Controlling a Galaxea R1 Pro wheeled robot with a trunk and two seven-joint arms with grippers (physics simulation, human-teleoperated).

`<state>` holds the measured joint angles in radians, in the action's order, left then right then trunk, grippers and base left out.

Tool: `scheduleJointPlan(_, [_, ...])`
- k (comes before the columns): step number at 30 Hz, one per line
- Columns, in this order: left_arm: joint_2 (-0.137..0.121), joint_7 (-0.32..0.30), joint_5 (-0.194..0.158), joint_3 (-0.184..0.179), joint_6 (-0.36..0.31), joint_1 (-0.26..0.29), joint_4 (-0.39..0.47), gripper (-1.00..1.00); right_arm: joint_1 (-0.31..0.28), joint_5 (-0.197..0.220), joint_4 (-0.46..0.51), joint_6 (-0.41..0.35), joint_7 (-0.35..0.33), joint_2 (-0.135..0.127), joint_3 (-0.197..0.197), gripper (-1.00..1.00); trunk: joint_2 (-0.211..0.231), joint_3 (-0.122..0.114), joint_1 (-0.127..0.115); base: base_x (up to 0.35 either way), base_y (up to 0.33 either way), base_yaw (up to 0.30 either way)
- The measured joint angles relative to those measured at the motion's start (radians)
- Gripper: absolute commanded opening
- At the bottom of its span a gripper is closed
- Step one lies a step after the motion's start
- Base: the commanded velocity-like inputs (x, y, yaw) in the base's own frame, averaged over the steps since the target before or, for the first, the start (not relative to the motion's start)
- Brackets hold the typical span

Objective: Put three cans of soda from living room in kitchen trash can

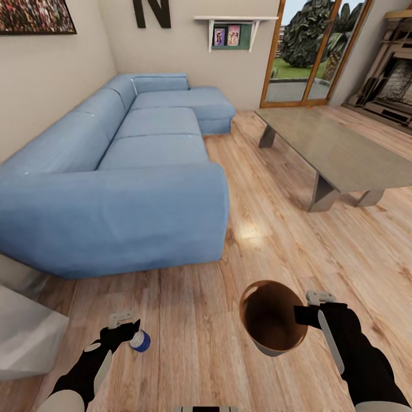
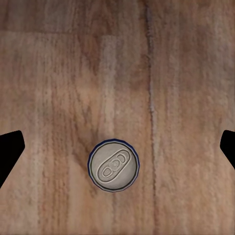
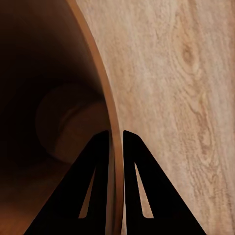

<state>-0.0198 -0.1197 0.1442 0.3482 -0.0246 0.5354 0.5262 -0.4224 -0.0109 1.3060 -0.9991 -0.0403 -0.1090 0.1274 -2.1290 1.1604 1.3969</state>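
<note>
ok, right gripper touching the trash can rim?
Touching. In the right wrist view the right gripper straddles the trash can rim, one finger inside, one outside, clamped with no visible gap.

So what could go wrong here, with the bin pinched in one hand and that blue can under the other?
The right gripper pinches only the thin rim of the trash can, one finger inside and one outside, so the bin could tilt or slip loose. The left gripper is open wide above the upright blue soda can; the can sits a little off centre, so a closing finger might knock it over on the wood floor.
</note>
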Motion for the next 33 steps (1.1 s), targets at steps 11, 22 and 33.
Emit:
scheduleJointPlan(11, [0.000,0.000,-0.001,-0.003,0.000,0.000,0.002,1.00,-0.019,0.001,0.001,0.000,0.000,0.000,0.000,-1.00,0.000,0.018,0.000,0.000,0.000,0.000])
scheduleJointPlan(22, [0.000,0.000,-0.002,-0.006,0.000,0.000,0.008,1.00,-0.021,0.000,0.001,0.000,0.000,0.000,0.000,-1.00,0.000,0.036,0.000,0.000,0.000,0.000])
scheduleJointPlan(33, [-0.015,0.000,-0.003,-0.006,0.000,0.000,0.014,1.00,-0.021,0.000,0.001,0.000,0.000,0.001,0.000,-1.00,0.000,0.054,0.000,0.000,0.000,0.000])
